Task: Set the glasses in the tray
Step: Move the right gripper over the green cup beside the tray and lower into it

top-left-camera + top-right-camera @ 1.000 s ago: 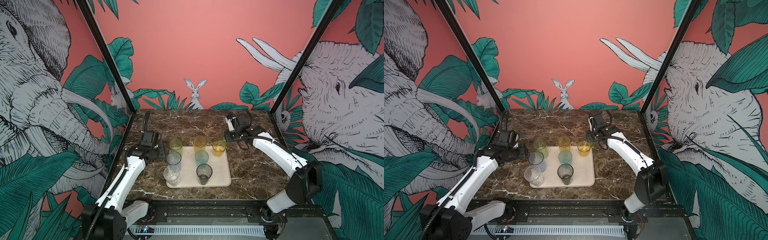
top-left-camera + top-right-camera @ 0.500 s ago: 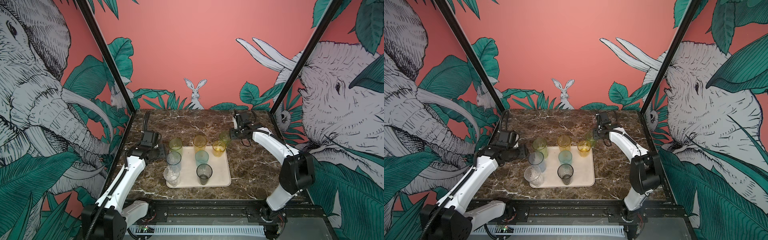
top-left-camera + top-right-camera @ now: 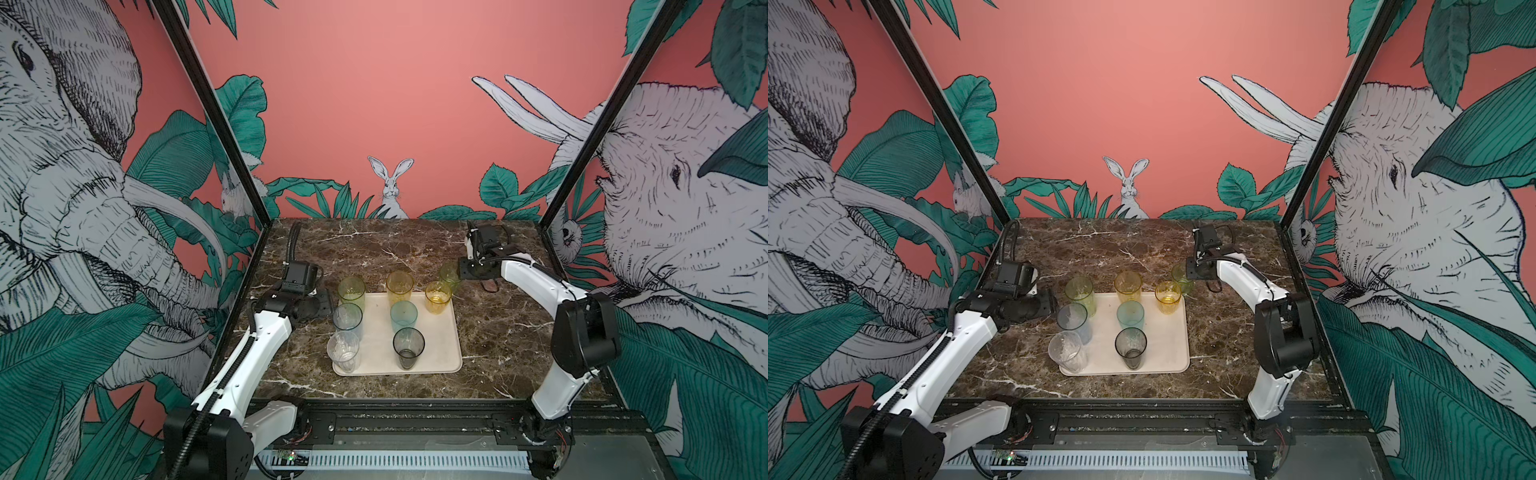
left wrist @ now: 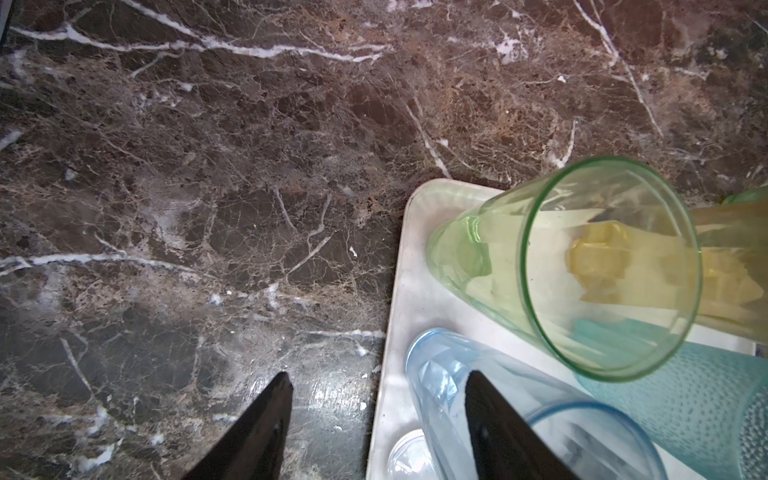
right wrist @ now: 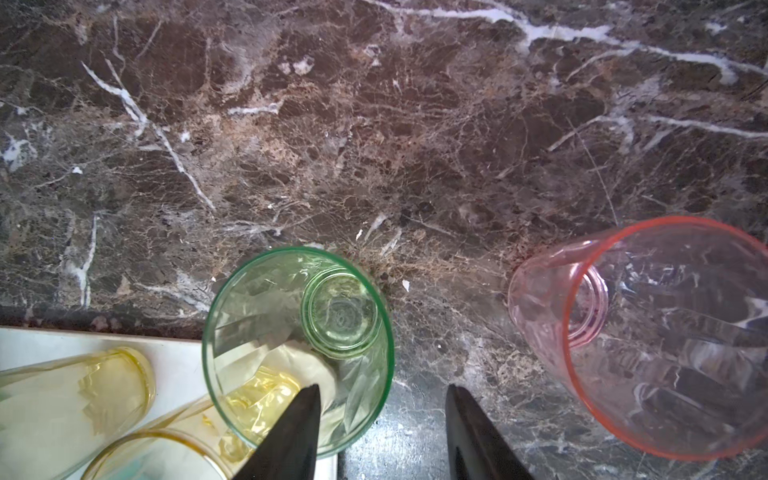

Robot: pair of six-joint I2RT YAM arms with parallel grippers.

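1. The left gripper (image 4: 376, 399) hangs over the marble table (image 3: 498, 332) at the tray's 10 o'clock, jaws spread wide with nothing between them.
2. The tray (image 3: 440, 345) holds seven upright glasses. Down its left side stand the yellow-green glass (image 3: 351, 291) at 11 o'clock, the pale blue glass (image 3: 347, 318) at 9 and the clear glass (image 3: 343, 351) at 7.
3. In the middle stand the tall amber glass (image 3: 400, 286) at 12, the teal glass (image 3: 403, 313) at centre and the grey glass (image 3: 409, 347) at 6.
4. The short amber glass (image 3: 437, 296) stands at 1 o'clock.
5. The short green glass (image 5: 299, 349) stands on the table just off that corner.
6. The right gripper (image 5: 382, 407) is above it, jaws apart and gripping nothing.
7. The pink glass (image 5: 665, 332) stands on the table at 2 o'clock.
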